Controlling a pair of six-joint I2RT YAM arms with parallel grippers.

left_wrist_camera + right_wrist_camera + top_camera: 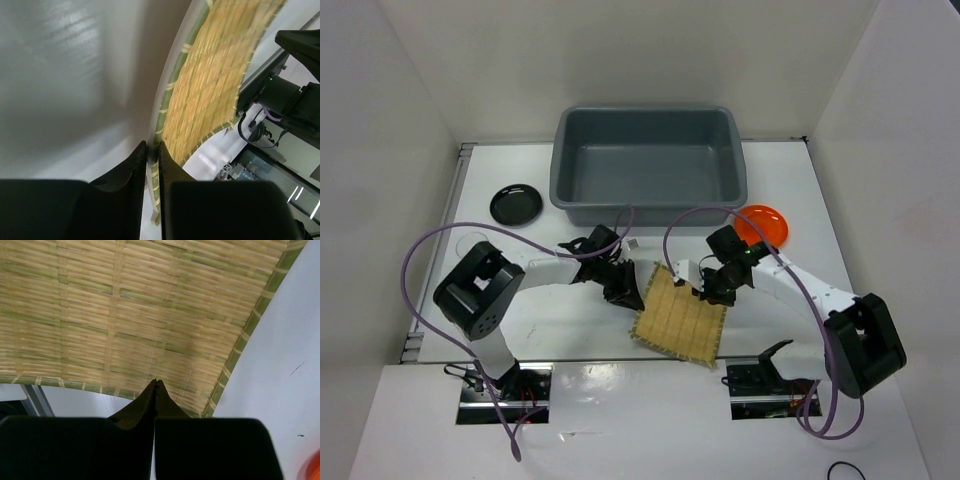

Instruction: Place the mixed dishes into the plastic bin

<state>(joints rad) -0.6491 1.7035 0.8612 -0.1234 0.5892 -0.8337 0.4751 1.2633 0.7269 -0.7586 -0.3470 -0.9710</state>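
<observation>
One mat [682, 318]: tan woven square with a green border, turned like a diamond at the near middle of the bench [790, 185], between the two hands and well short of the bin.
Left hand [152, 147]: clamped on the mat's green left edge, which curves up and away from between its fingers.
Right hand [156, 382]: fingers pressed together, tips at the mat's far right edge; I cannot tell whether the mat is pinched between them.
Bin [650, 205]: large grey tub at the far middle of the bench, beyond both hands.
Orange plate [765, 222]: flat on the bench, just beside the bin's near right corner.
Black plate [515, 204]: flat on the bench, left of the bin and apart from it.
</observation>
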